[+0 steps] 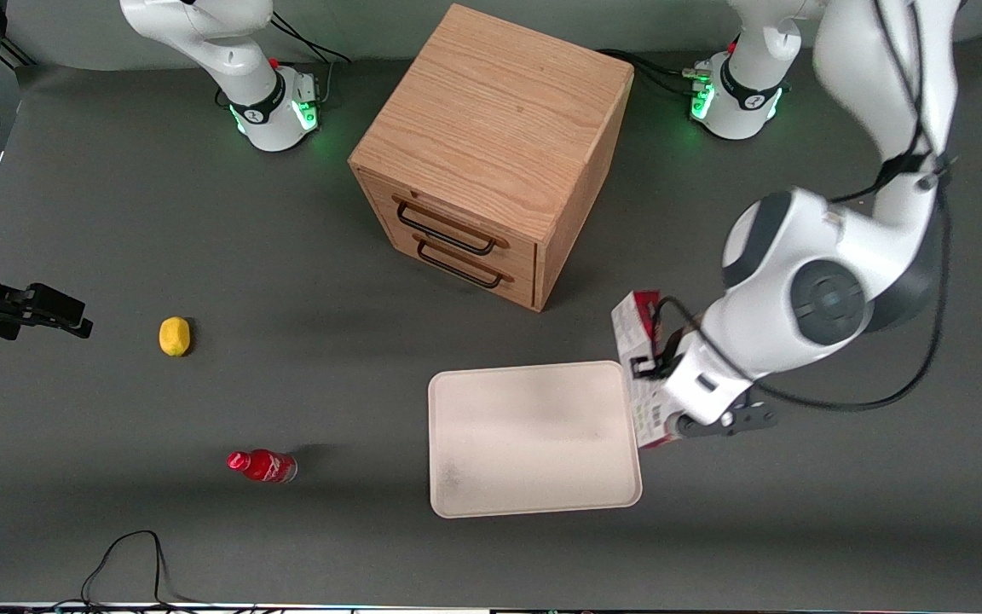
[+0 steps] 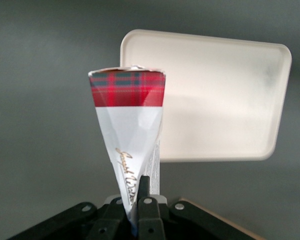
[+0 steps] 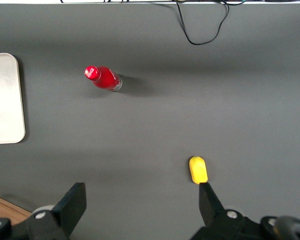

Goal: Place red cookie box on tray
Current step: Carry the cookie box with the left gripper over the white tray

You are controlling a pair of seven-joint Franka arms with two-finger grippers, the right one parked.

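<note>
The thin, flat, dark red cookie box (image 1: 638, 367) is clamped edge-up between the closed fingers of the left arm's black two-finger gripper (image 2: 136, 200). It is held just beside the rim of the large cream-white rectangular tray (image 1: 534, 507), toward the working arm's end. Its long axis runs along that rim. A tartan band and white panel are seen.

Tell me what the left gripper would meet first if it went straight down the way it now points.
Probably bare table, just beside the tray. The gripper, shut on the red cookie box, hangs off the tray's rim on the working arm's end. The box's lower end would land first; depth is hard to judge.
</note>
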